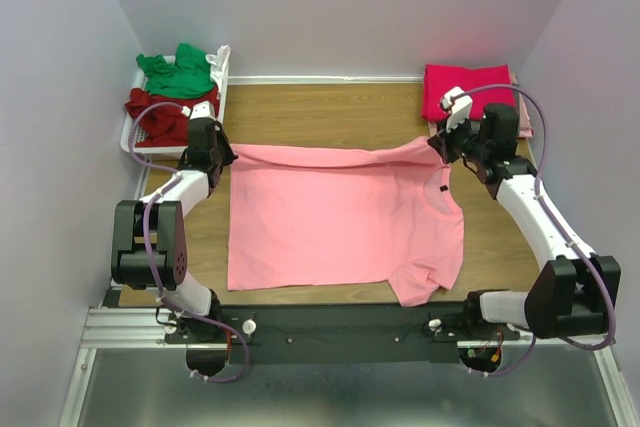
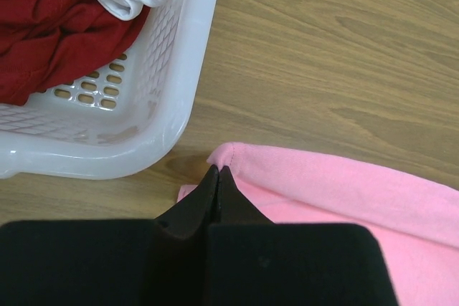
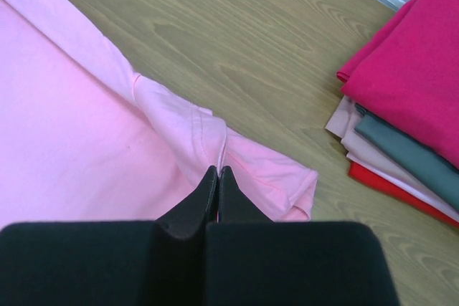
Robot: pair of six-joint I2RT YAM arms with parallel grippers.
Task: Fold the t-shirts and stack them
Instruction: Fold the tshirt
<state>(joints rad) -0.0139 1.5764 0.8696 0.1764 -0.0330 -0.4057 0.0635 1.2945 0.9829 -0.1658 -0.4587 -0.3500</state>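
A wood-grain counter (image 1: 330, 107) sits between pale lilac walls (image 1: 350, 7). The pink shirt (image 1: 340, 217) lies spread mid-counter, its far edge clamped at each end by the left jaws and right jaws. A basket (image 2: 165, 105) of shirts (image 1: 160, 119) stands far left, a folded stack (image 1: 465, 87) far right.

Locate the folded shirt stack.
In the top view, the folded stack sits at the far right corner of the table, beyond the right gripper, magenta shirt on top.

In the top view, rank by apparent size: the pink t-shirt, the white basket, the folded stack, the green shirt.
1. pink t-shirt, by far
2. white basket, narrowly
3. folded stack
4. green shirt
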